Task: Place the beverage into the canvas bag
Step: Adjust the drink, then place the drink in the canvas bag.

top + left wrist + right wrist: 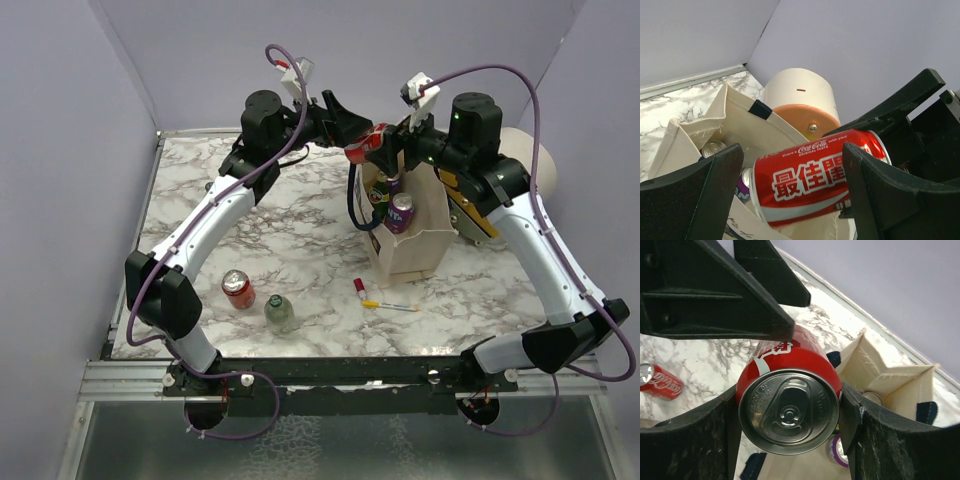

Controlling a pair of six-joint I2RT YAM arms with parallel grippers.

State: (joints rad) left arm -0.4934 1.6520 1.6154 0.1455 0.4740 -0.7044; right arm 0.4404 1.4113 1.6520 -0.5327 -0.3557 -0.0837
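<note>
A red Coca-Cola can (365,143) hangs in the air over the open mouth of the beige canvas bag (425,235). My right gripper (388,140) is shut on the can's sides near its lid end; the lid (789,411) faces the right wrist camera between the fingers (690,440). My left gripper (352,128) is open, its jaws wide on either side of the can (810,180), with a gap at the left finger (695,200). The bag (740,120) holds a purple can (400,212) and other cans. The bag also shows in the right wrist view (875,370).
A cream-and-orange cylinder (535,160) stands to the right of the bag. A second red can (238,289) and a green bottle (279,313) stand at the front left of the marble table. Two markers (385,303) lie in front of the bag.
</note>
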